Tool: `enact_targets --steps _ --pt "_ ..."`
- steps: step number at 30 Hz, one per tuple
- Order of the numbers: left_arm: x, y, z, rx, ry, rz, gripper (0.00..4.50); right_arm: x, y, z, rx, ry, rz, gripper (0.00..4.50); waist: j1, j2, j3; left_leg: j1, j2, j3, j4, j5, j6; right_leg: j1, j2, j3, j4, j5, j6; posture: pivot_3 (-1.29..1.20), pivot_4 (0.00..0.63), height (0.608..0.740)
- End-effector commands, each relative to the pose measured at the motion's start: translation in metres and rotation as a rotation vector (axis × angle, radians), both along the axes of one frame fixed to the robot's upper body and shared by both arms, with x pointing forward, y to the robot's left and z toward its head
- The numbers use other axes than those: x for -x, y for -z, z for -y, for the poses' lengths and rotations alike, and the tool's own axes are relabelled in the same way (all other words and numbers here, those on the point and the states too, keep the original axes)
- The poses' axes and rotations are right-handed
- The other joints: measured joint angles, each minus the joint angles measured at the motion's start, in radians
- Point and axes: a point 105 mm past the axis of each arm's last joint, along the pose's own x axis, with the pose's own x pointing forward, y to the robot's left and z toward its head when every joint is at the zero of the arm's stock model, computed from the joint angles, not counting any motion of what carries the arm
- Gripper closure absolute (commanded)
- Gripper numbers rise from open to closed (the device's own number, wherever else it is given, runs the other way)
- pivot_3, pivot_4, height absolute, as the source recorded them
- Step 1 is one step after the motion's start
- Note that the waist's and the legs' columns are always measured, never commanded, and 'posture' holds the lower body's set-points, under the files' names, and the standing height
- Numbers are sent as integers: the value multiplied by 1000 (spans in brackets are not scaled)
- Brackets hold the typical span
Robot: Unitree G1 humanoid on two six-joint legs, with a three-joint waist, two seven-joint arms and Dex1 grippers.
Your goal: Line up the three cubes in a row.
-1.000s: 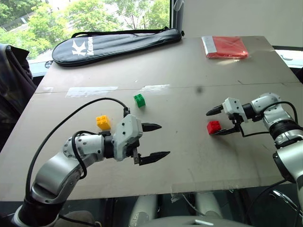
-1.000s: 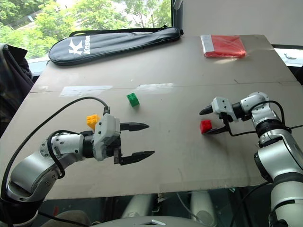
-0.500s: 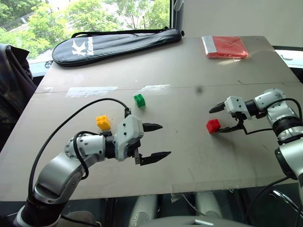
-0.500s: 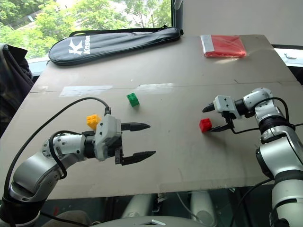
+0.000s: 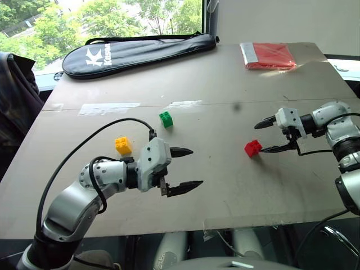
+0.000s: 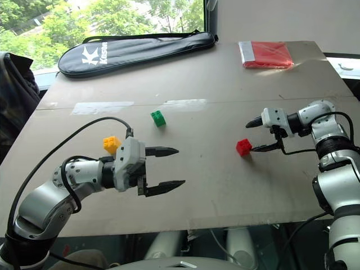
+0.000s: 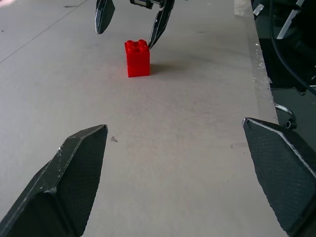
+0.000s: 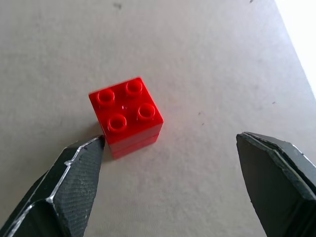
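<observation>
Bright daylight pours from the window (image 5: 112,17) behind the table (image 5: 225,185); shadows are soft, views sharp, mild glare.

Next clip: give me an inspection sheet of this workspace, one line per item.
Surface: brown board table, pale tape strips near the middle.
Job's things: yellow cube, green cube and red cube stand apart, not in a row.
Clutter: black racket bag and flat red packet at the far edge.
Grippers: left gripper open, holding nothing; right gripper open beside the red cube, not gripping it.
Cables: black cable loops over the left arm.
Surroundings: window with trees beyond the table.
</observation>
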Motion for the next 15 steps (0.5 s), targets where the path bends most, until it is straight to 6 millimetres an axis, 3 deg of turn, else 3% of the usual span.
enact_targets --steps 1,4,9,12,15 --pt "3 -8 -4 33 -65 58 0 12 -25 11 -128 11 -19 129 3 0 0 0 0 0 0 0 0 0 -3 1 0 0 0 0 150 694" --pt "7 -4 -15 90 -172 55 0 35 -35 25 -281 46 -54 129 8 0 0 -1 0 -1 0 -1 1 0 -4 1 -1 0 0 0 150 694" --pt "0 2 -35 107 -340 109 0 63 -33 37 -454 137 -76 129 24 1 0 -1 0 -2 -1 -3 5 0 -4 1 -1 0 0 0 150 694" --pt "-26 6 -45 88 -487 166 0 72 -30 42 -525 200 -62 129 30 2 0 1 0 -1 0 -3 5 2 -4 1 -1 1 -1 0 150 694" --pt "-65 5 -49 141 -732 222 0 80 -29 38 -549 226 -45 129 38 2 -1 3 0 -2 2 -2 5 4 0 -4 -1 2 1 0 150 694"
